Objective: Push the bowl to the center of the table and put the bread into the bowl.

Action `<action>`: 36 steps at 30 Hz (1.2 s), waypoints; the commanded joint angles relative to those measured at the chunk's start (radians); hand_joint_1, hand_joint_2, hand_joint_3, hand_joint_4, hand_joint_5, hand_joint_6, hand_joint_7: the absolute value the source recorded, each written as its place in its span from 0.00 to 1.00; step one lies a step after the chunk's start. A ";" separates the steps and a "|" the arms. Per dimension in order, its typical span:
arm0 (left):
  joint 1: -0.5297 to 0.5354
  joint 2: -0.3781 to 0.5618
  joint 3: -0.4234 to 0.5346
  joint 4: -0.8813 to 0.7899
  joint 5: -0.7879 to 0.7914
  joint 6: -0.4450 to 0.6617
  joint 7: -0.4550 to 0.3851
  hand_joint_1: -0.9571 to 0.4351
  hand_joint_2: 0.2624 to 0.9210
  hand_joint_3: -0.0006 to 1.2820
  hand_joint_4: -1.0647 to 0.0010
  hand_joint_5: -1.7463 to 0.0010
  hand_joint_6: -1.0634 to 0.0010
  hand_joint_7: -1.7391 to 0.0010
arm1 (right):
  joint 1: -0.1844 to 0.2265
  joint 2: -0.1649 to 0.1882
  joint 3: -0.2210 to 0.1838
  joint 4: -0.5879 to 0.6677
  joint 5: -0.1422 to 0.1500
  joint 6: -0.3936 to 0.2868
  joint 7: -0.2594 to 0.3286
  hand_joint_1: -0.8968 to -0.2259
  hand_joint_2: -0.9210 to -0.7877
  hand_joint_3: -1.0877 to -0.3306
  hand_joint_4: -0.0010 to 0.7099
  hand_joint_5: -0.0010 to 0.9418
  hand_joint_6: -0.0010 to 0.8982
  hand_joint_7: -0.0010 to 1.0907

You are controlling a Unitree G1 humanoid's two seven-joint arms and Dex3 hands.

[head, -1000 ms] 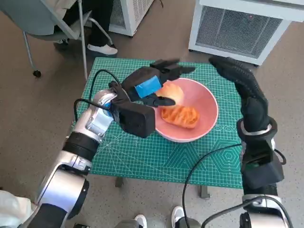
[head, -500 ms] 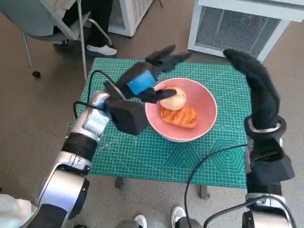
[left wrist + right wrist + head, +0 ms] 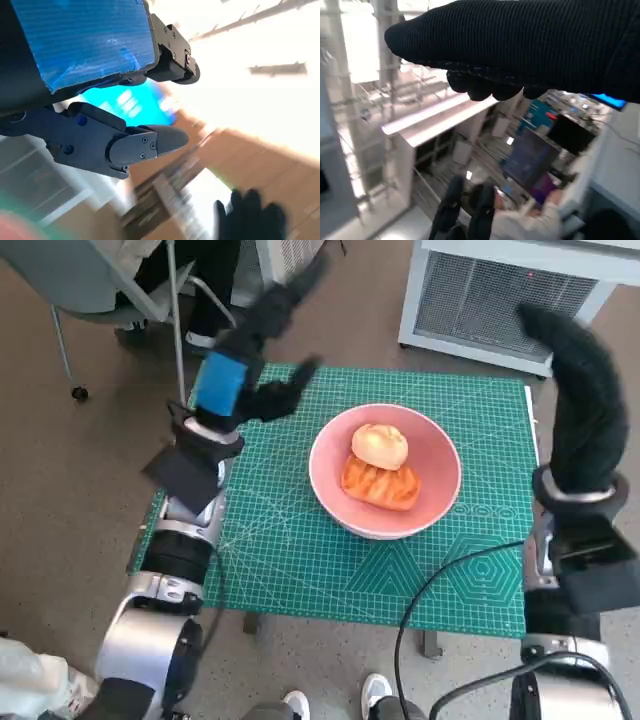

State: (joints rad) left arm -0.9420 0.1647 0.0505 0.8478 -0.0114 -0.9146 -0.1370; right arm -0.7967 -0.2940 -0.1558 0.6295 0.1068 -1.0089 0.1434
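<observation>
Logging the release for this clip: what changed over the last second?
The left hand let go of the round bread, which now rests in the bowl on the other piece, and rose away toward the table's far left corner, holding nothing. The right hand lifted higher. The bowl stayed put.

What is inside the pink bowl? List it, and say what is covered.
The pink bowl holds two breads: a round bun resting on a flat orange grilled piece. The bun covers part of that piece, and both hide the bowl's bottom.
</observation>
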 commanded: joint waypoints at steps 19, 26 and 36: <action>0.063 -0.039 0.001 -0.129 -0.069 -0.063 -0.028 0.19 1.00 0.44 0.62 1.00 0.61 0.96 | -0.066 0.022 -0.003 0.021 0.127 0.090 0.139 0.45 0.00 0.49 0.26 0.01 0.27 0.16; 0.063 -0.058 0.000 -0.145 -0.170 -0.034 -0.131 0.19 1.00 0.43 0.62 1.00 0.60 0.96 | -0.060 0.024 -0.004 -0.002 0.132 0.122 0.153 0.45 0.00 0.49 0.27 0.01 0.28 0.15; 0.061 -0.069 0.016 -0.151 -0.180 -0.019 -0.165 0.21 1.00 0.42 0.62 1.00 0.60 0.97 | -0.059 0.028 -0.003 -0.032 0.112 0.149 0.145 0.44 0.00 0.48 0.30 0.01 0.30 0.14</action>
State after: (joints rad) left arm -0.8820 0.1020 0.0577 0.7149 -0.1997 -0.9363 -0.3092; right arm -0.8620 -0.2713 -0.1569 0.6047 0.2298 -0.8754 0.2886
